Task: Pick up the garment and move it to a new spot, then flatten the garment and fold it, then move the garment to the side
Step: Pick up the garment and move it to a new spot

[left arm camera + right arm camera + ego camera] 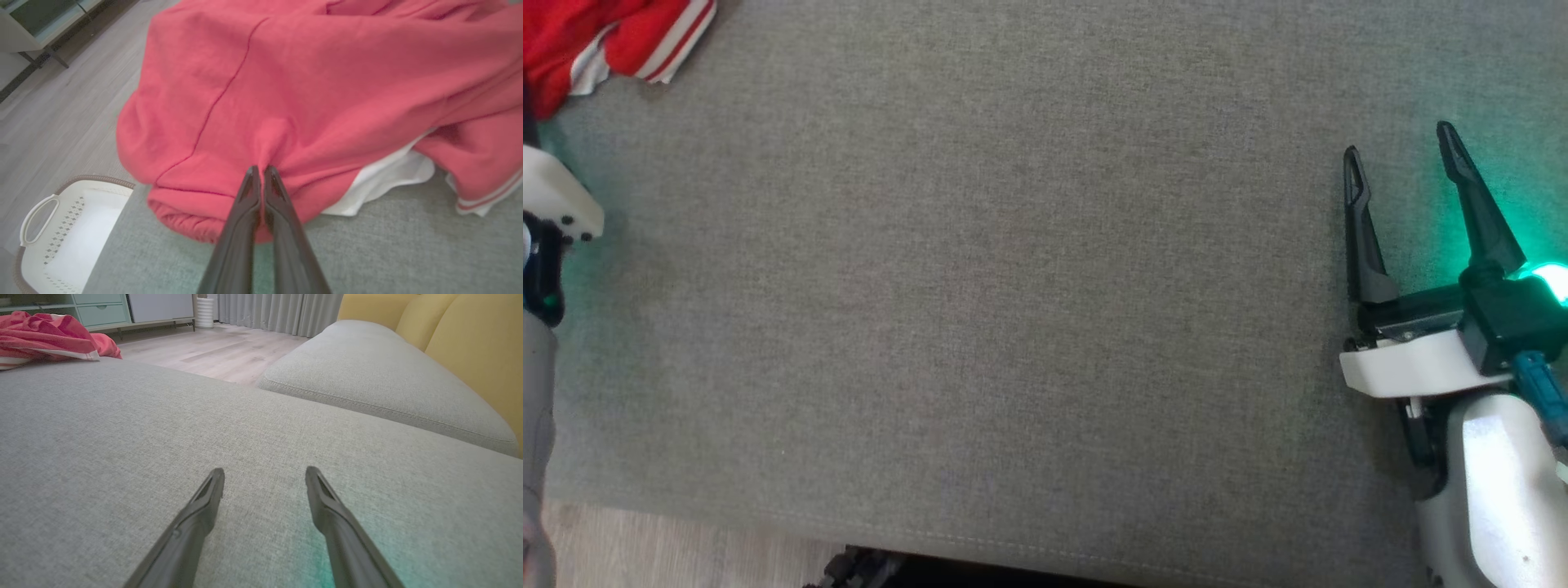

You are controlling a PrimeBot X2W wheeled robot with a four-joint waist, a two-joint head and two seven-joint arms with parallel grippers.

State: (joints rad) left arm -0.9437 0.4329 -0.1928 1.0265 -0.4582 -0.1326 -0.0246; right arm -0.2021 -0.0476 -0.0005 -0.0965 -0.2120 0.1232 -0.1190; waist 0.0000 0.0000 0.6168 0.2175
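Note:
The garment (327, 81) is red with a white lining and white-striped cuffs, lying bunched at the edge of the grey cushion (388, 253). My left gripper (260, 168) is shut on a pinch of its red fabric, which puckers at the fingertips. In the head view the garment (605, 37) lies at the top left corner, with my left wrist (551, 212) at the left edge below it. My right gripper (1401, 151) stands open over bare cushion at the right, far from the garment. The right wrist view shows that gripper (264, 477) with nothing between its fingers and the garment (45, 337) far off.
A white laundry basket (61, 232) sits on the wooden floor (61, 114) beside the cushion's edge. A second grey cushion (367, 367) and the yellow sofa back (470, 343) lie beyond my right gripper. A pale green cabinet (102, 310) stands across the room.

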